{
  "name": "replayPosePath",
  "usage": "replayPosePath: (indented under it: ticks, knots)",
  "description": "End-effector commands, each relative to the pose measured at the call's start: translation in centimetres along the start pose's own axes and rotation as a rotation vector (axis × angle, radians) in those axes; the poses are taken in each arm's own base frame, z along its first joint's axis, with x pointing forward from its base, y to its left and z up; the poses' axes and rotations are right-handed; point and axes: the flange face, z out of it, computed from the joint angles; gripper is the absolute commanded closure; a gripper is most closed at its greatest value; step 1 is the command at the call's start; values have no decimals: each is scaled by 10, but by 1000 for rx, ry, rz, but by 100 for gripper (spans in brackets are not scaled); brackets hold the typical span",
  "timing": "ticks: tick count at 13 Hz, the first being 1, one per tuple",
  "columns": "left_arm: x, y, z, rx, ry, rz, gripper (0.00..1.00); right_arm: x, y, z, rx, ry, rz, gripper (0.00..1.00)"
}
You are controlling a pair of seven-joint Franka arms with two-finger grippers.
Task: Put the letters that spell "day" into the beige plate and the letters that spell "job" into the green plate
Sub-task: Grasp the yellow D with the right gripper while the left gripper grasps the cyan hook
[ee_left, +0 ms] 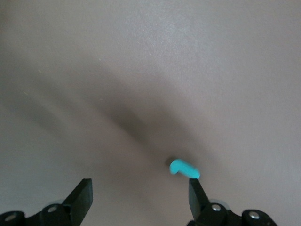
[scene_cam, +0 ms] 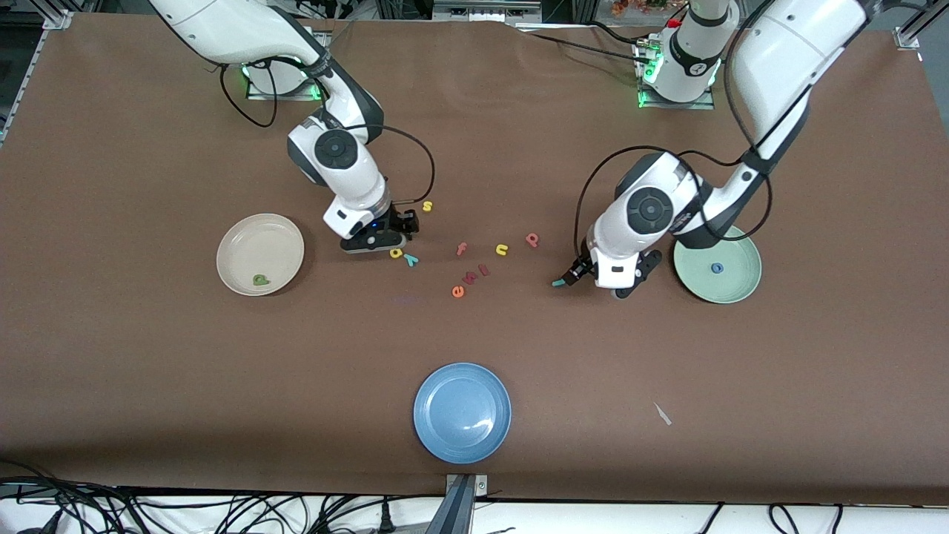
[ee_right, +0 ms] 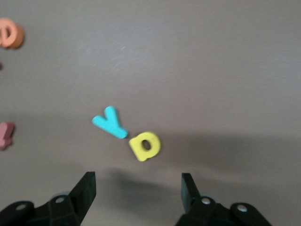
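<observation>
The beige plate (scene_cam: 236,239) holds the green d (scene_cam: 260,280). The green plate (scene_cam: 741,282) holds the blue o (scene_cam: 717,268). My right gripper (scene_cam: 400,231) (ee_right: 137,179) hangs open, low over the table beside the yellow a (scene_cam: 396,253) (ee_right: 145,145) and the teal y (scene_cam: 410,259) (ee_right: 109,122). Nothing sits between its fingers. Beside the green plate, my left gripper (scene_cam: 594,288) (ee_left: 139,184) stands wide open. The teal j (scene_cam: 558,282) (ee_left: 184,168) rests right at the tip of one of its fingers (ee_left: 195,193). The pinkish-red b (scene_cam: 531,239) lies on the table between the two arms.
Loose letters lie mid-table: yellow s (scene_cam: 427,206), pink f (scene_cam: 461,249), yellow n (scene_cam: 502,249), a small red piece (scene_cam: 483,270), orange e (scene_cam: 457,291) (ee_right: 9,34). A blue plate (scene_cam: 462,412) sits near the front edge, with a pale scrap (scene_cam: 662,414) toward the left arm's end.
</observation>
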Motion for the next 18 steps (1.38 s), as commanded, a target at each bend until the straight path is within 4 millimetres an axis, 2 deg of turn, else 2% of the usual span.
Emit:
replayPosePath:
  ticks: [1, 3, 6, 8, 11, 15, 17, 18]
  knots:
    - [4, 31, 21, -18, 98, -160, 10, -3, -10, 3, -20, 42, -121, 18]
    - [7, 37, 20, -30, 98, -224, 10, -4, -9, 6, -35, 53, -236, 18]
    - [11, 44, 23, -44, 93, -286, 10, -4, -8, 17, -2, 65, -282, 18]
    - [0, 45, 26, -38, 86, -285, 10, -6, -6, 26, 5, 70, -317, 18]
    - [-13, 46, 39, -22, 82, -286, 10, 0, 10, 31, -14, 89, -355, 18]
    - [-14, 45, 42, -19, 83, -282, 27, 3, 13, 31, -11, 98, -374, 20]
    - [-15, 45, 42, -19, 85, -276, 41, 4, 14, 32, -12, 99, -377, 20]
    - [-15, 45, 43, -18, 84, -278, 42, 5, 13, 33, -11, 99, -384, 20]
